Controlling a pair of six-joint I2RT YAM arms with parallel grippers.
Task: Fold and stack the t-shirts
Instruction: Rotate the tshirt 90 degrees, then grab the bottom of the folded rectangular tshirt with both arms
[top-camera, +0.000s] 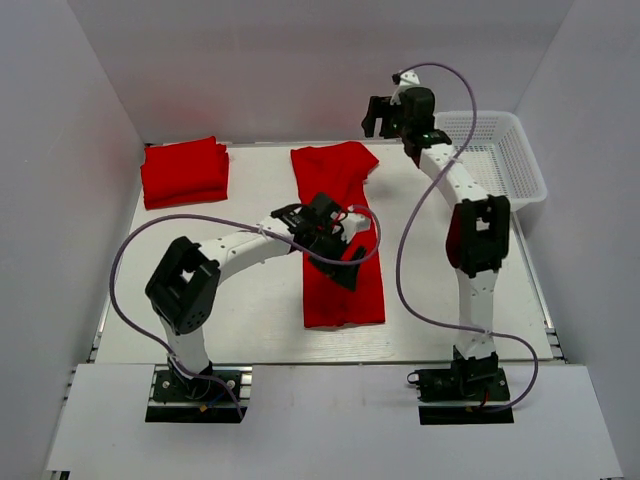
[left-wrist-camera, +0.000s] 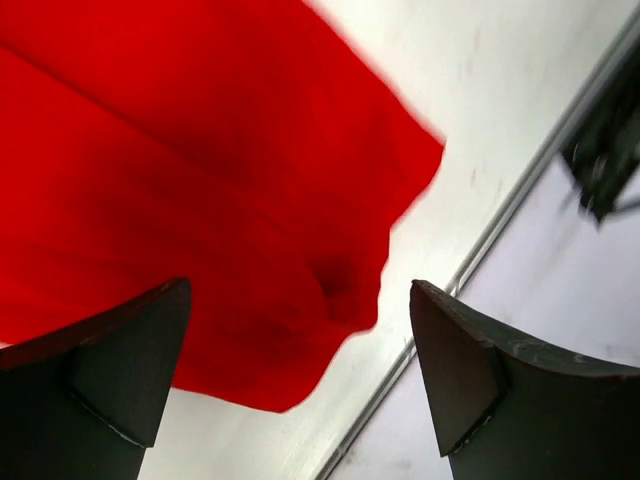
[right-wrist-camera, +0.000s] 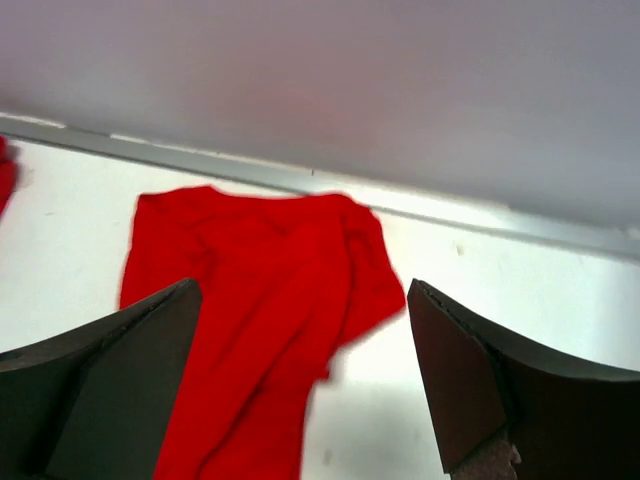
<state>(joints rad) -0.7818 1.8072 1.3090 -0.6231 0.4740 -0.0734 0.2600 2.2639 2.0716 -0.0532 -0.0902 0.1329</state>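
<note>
left fingers (left-wrist-camera: 100, 380) spread, low over t-shirt (top-camera: 343, 300) | right fingers (right-wrist-camera: 480, 380) spread, high beside its far end

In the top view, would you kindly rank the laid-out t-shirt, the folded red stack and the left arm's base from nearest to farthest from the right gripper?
Measured from the right gripper, raised at the far side of the table:
1. Laid-out t-shirt: mid-table, its far end just to the gripper's left.
2. Folded stack: far-left corner.
3. Left arm's base: near edge, left side.
</note>
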